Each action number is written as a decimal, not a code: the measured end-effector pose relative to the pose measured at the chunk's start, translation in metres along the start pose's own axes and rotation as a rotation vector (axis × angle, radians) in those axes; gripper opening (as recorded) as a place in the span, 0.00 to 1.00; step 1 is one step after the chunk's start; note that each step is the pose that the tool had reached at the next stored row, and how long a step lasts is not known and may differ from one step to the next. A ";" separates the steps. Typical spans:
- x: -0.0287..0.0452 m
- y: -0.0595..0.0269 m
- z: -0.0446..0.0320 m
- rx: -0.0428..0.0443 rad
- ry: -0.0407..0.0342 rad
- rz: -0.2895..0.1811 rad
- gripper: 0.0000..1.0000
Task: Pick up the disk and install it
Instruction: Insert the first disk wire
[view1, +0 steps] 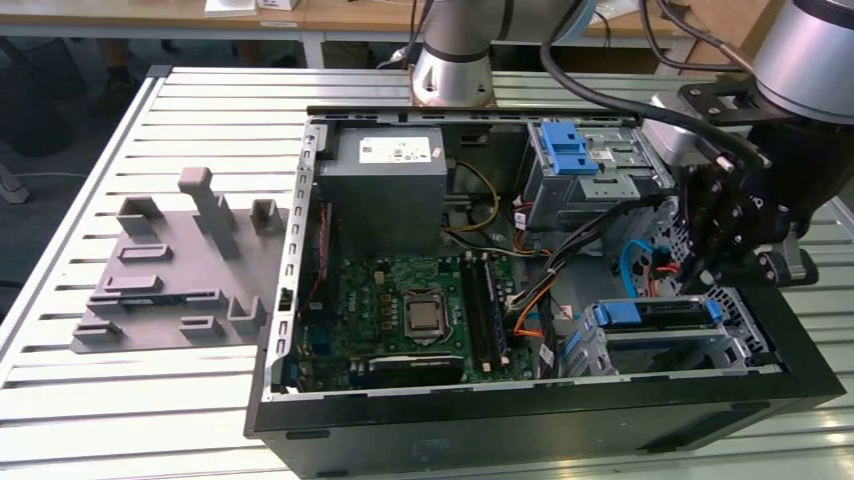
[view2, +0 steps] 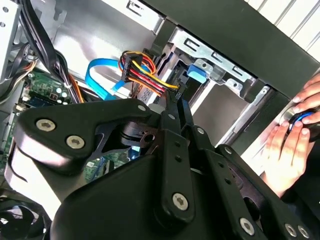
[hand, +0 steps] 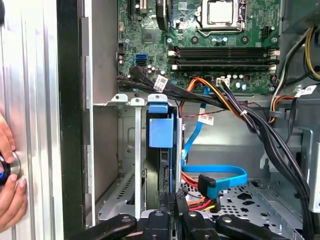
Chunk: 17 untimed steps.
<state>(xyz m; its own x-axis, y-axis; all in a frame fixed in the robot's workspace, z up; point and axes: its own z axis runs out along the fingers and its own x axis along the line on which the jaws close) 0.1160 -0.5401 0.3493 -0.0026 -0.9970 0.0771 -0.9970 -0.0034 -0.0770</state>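
Observation:
The disk (view1: 650, 315) lies in the drive cage at the near corner of the open computer case, on the exterior view's right, its blue carrier frame showing along the top. In the first wrist view the disk (hand: 165, 170) stands edge-on in the cage behind its blue tab. My gripper (view1: 697, 285) hangs just above the disk's end on the exterior view's right. In both wrist views the gripper (hand: 174, 197) (view2: 175, 100) has its fingers drawn together, shut, with the tips at the disk's end. I cannot tell whether they touch it.
Blue data cable (hand: 215, 177) and a coloured power plug (view2: 145, 75) hang beside the cage. Motherboard (view1: 414, 310), grey power supply box (view1: 387, 165) and an upper bay with a blue latch (view1: 567, 150) fill the case. A person's hand (view2: 290, 145) rests outside the case wall. A grey fixture (view1: 174, 270) lies on the table.

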 end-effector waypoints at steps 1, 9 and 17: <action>0.0003 0.0005 0.0003 0.0013 -0.0010 -0.003 0.16; 0.0029 0.0032 0.0048 0.0147 -0.0070 -0.012 0.16; 0.0031 0.0066 0.0080 0.0296 -0.0081 -0.001 0.16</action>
<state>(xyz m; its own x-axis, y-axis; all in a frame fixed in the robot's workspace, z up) 0.1100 -0.5439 0.3411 -0.0006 -0.9976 0.0692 -0.9943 -0.0068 -0.1063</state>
